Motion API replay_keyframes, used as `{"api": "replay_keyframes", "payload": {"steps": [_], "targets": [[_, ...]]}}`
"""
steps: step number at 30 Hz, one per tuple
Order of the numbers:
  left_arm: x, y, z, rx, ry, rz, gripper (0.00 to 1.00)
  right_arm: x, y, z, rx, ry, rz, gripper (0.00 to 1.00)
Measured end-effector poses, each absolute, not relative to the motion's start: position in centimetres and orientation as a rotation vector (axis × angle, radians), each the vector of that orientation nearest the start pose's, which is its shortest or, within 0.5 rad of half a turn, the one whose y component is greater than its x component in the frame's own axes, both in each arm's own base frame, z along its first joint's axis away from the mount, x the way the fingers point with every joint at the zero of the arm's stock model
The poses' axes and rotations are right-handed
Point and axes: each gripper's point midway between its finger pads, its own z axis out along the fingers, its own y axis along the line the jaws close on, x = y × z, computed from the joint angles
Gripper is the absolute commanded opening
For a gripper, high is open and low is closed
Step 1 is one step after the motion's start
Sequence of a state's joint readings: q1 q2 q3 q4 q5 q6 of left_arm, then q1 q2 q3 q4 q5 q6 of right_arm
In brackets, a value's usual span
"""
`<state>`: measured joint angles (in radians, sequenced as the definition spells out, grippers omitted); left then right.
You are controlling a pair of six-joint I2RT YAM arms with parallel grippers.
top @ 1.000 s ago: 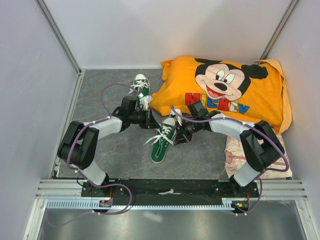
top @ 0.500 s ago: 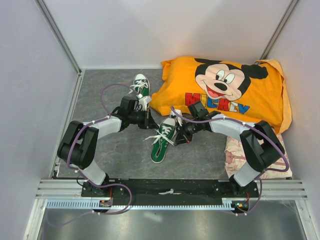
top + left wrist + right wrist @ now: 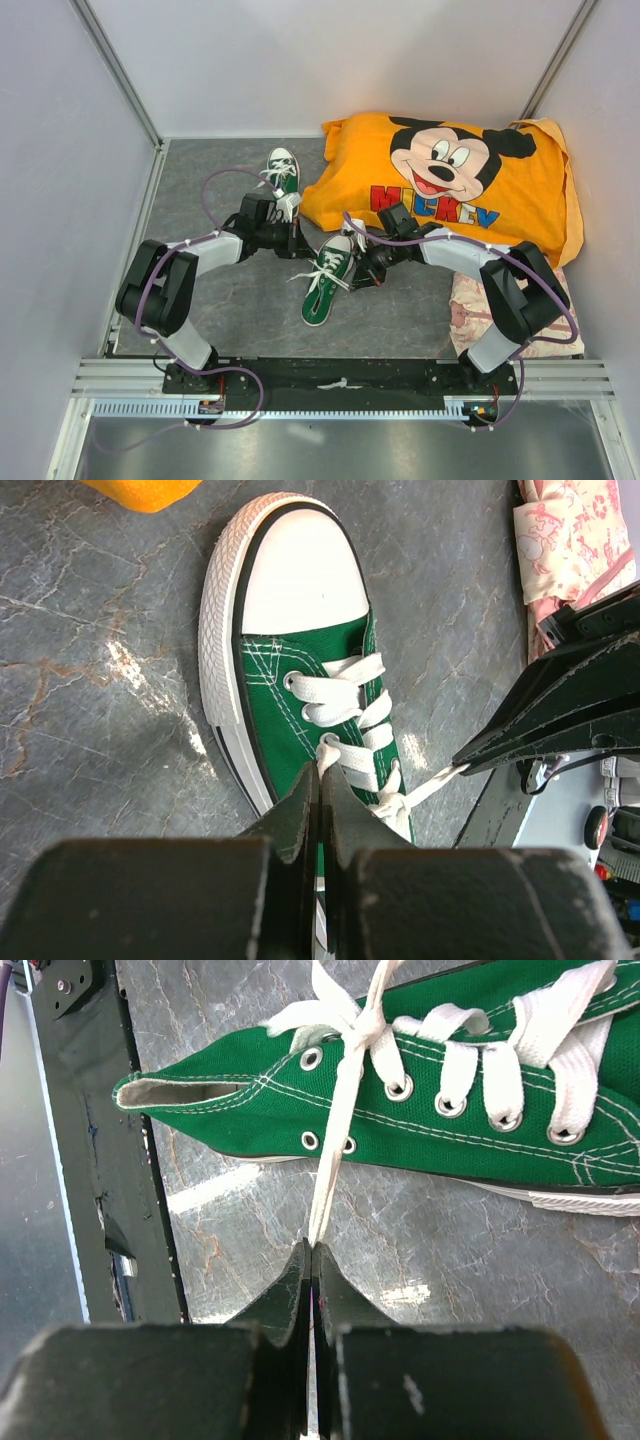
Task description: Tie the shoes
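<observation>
Near shoe (image 3: 325, 280) sits mid-table btwn my arms. R gripper (image 3: 311, 1255) pinches one lace (image 3: 335, 1150) end, taut sideways; L gripper (image 3: 320, 780) is closed, prob. on the opposite end, bite's hidden. Opposed pull should cinch the knot (image 3: 362, 1028). Other shoe (image 3: 282, 168) lies by the pillow (image 3: 450, 180).

1. A robot test cell of the lab kind; plain white panel walls (image 3: 350, 60) set in aluminium framing (image 3: 120, 70) box it in;
2. A grey marble-patterned tabletop (image 3: 220, 310); a black mounting rail (image 3: 340, 372) at its near edge carries the left arm (image 3: 162, 290) and right arm (image 3: 518, 288), with purple cables (image 3: 207, 190) looping loose.
</observation>
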<state>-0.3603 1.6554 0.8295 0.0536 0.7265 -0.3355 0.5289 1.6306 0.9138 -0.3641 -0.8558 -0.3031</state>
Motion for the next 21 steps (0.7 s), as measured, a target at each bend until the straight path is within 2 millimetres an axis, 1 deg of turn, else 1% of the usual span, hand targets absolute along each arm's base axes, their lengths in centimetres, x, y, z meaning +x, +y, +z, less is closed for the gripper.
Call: {"api": "replay_keyframes", "payload": {"steps": [16,21], "targets": [[29.82,-24.57,7.28,0.409,2.365,-1.201,0.02,21.27,26.74,6.75,-1.269,2.175,1.204,0.0],[30.07,-24.24,6.95,0.394,2.375,-1.203,0.01,21.27,26.75,6.76,-1.269,2.174,1.204,0.0]]}}
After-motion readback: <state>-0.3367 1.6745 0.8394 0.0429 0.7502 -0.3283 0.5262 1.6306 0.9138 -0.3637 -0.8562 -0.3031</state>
